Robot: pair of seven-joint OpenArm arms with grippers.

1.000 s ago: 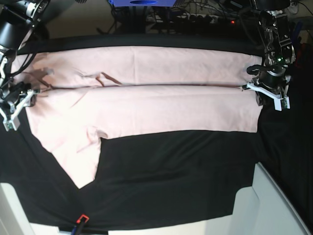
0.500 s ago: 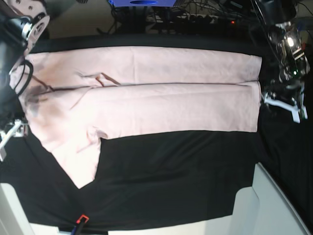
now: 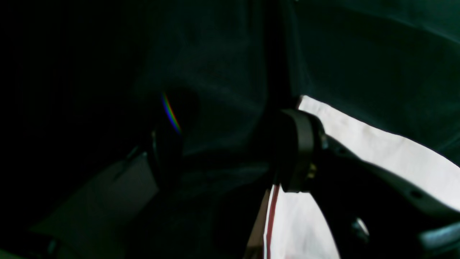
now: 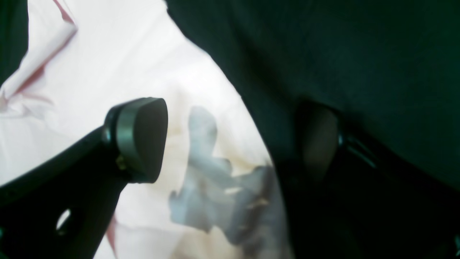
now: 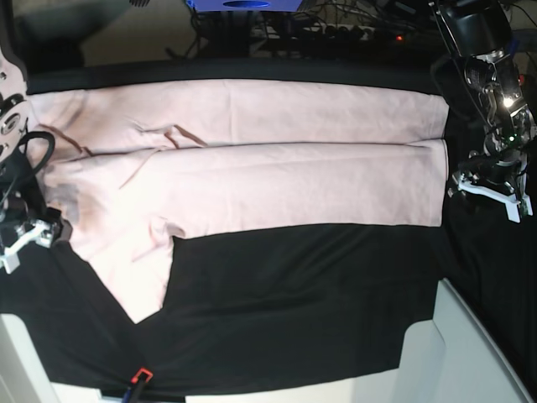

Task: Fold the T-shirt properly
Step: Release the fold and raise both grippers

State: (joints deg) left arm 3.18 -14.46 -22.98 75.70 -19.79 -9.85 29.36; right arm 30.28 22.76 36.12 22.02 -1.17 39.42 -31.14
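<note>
Both claws have let go and pulled outward off the folded T-shirt [image 5: 252, 168], so this long fold looks done. Right claw [image 5: 29, 235] hangs open, empty, at the collar end; left claw [image 5: 487, 186] gapes empty beside the hem. Bare black surface [image 5: 302, 302] in front gives room.

The near half of the surface [image 5: 302, 311] lies bare black cloth, open to passage. The T-shirt [image 5: 252, 168] spreads flat across the far half, one sleeve reaching toward the near left. Left claw [image 5: 491, 186] sits just off the shirt's right edge; right claw [image 5: 29, 235] at its left edge. Cables [image 5: 336, 29] crowd the far side. A pale panel [image 5: 453, 353] blocks the near right corner.
</note>
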